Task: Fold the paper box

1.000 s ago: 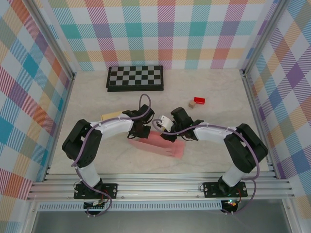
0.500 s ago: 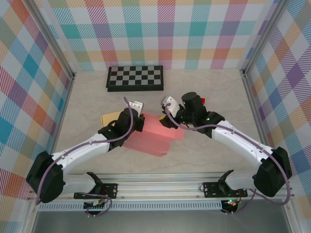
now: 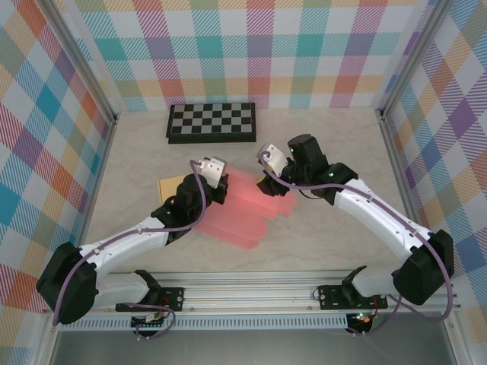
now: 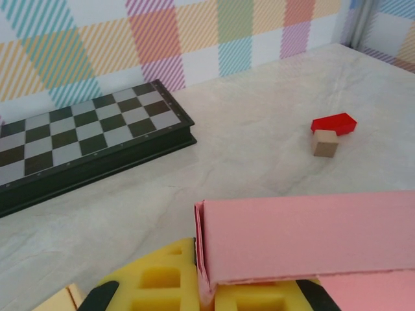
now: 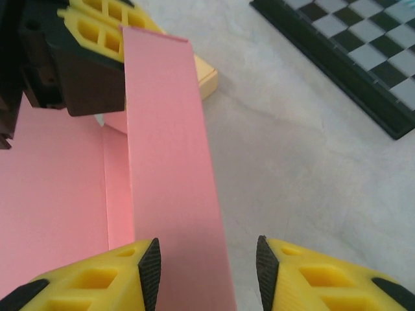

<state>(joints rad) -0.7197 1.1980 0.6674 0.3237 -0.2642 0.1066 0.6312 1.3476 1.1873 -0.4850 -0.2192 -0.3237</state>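
paper box (image 3: pixel 242 211): pink, part-folded, mid-tabletop, gripped at its left end by left claw (image 3: pixel 216 192).
left claw: clenched, yellow fingers (image 4: pixel 159 284) pinching a doubled pink edge, close up in left wrist view.
right claw (image 5: pixel 207 259): released, jaws apart, long pink flap running between them. one finger at the flap, bare gap to the other.
in top view: right claw at the box's far-right corner, facing left claw across the box. box blurred there; resting or lifted, cannot tell.
tan flat piece (image 3: pixel 170 184): just left of the box, partly hidden by left arm.
tabletop (image 3: pixel 144 152): pale, marble look.
wooden cube (image 3: pixel 300 163) and red block (image 3: pixel 313 157): touching each other, right of the box and farther back, near right arm.
chessboard (image 3: pixel 211 122): lying flat at the far side, well apart from the box, close to plaid back wall (image 3: pixel 251 46).
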